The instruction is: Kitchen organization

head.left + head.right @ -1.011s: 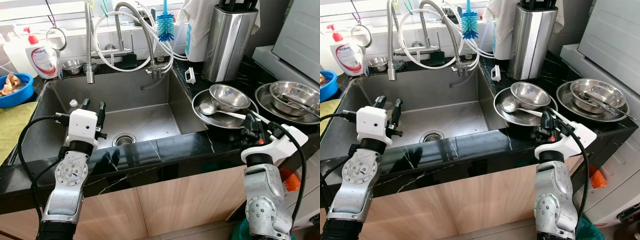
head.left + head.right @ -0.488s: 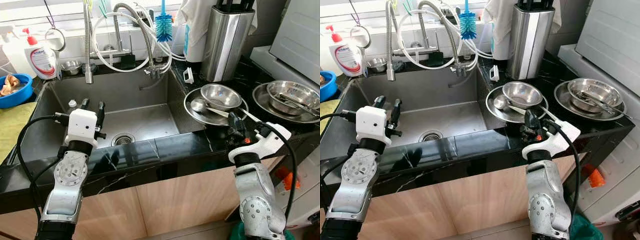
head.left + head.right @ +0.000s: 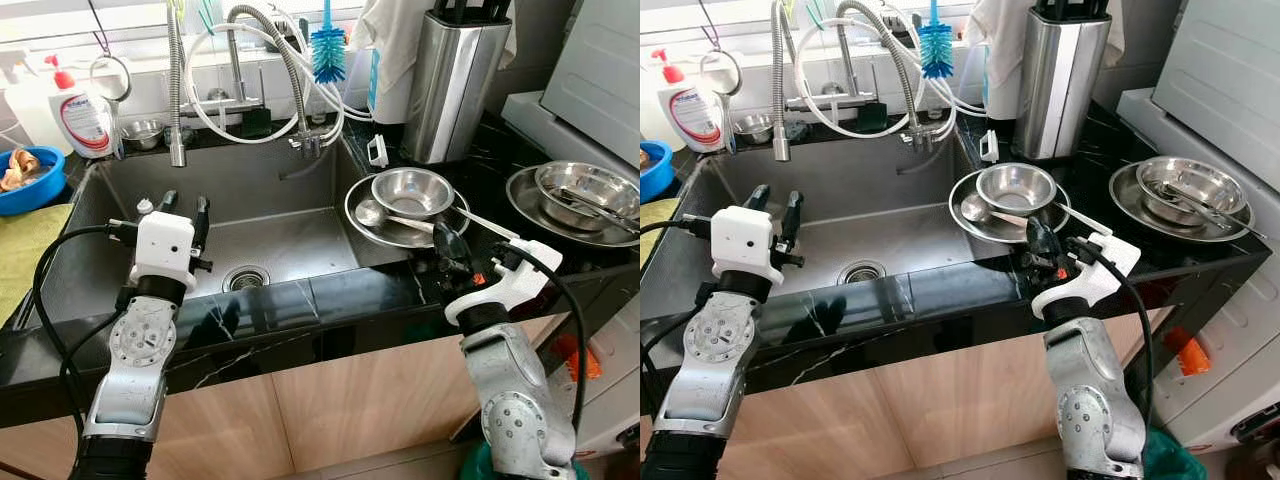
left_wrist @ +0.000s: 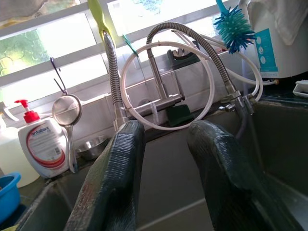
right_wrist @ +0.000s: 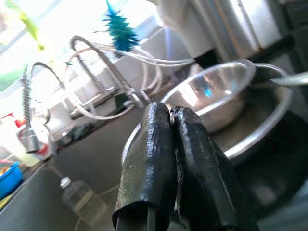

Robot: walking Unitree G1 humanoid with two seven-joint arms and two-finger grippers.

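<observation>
My right gripper point(image 3: 441, 243), clenched on the ladle's handle over the plate point(image 3: 372, 229), risks tipping its bowl point(image 3: 412, 192) and ladle point(image 3: 372, 213) into the sink point(image 3: 290, 235).

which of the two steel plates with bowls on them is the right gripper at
The steel plate beside the sink, with a bowl and ladle on it. The right gripper is shut on the ladle's handle; the other plate sits further right, untouched.

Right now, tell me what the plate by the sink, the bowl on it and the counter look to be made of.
The plate and bowl look like polished stainless steel: silvery, with bright reflections. The counter looks like glossy black stone, perhaps marble, given its thin white veins and sheen. The right gripper pinches the ladle's handle.
</observation>
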